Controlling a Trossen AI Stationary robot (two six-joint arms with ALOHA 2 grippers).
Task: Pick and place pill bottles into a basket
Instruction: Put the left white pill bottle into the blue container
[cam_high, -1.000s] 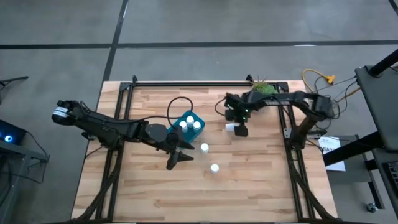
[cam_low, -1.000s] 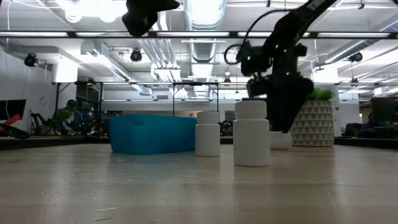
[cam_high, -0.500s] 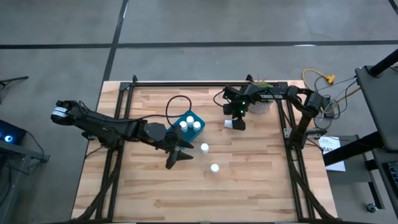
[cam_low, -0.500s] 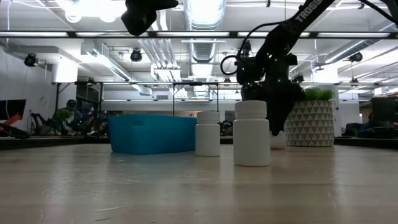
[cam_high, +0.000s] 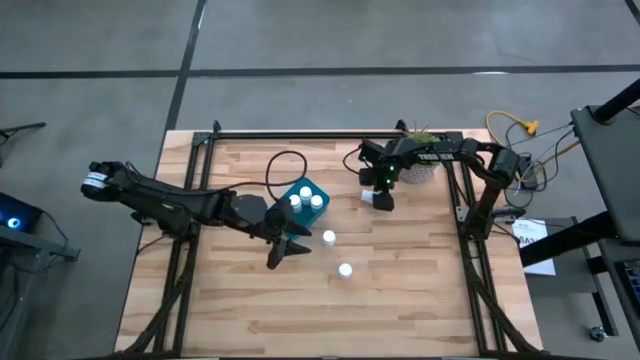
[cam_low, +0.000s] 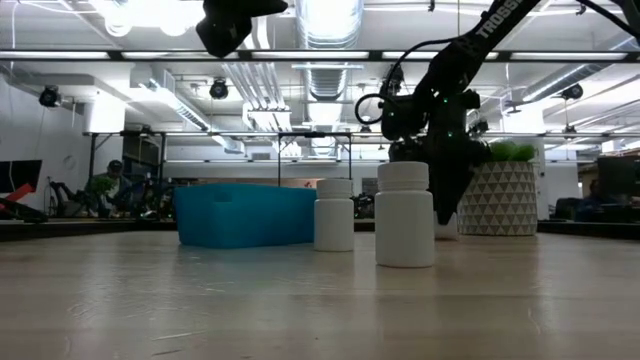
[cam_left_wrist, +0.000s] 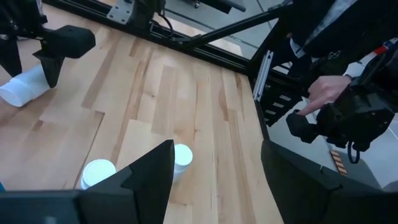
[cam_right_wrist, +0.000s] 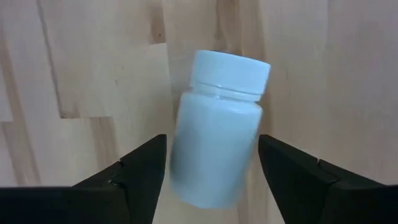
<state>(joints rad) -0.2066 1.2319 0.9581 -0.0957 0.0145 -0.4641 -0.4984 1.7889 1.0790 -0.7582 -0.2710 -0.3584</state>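
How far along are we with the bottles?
Three pill bottles already stand in the basket. The right gripper is open around a fourth bottle lying on its side, not yet clamped. Two upright bottles are left on the table. The left gripper waits open beside the basket.

A potted plant (cam_high: 421, 160) (white pot) and black cable (cam_high: 283, 165).

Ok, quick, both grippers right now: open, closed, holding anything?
Left gripper: open, empty, beside the basket.
Right gripper: open, straddling a lying pill bottle, not clamped on it.
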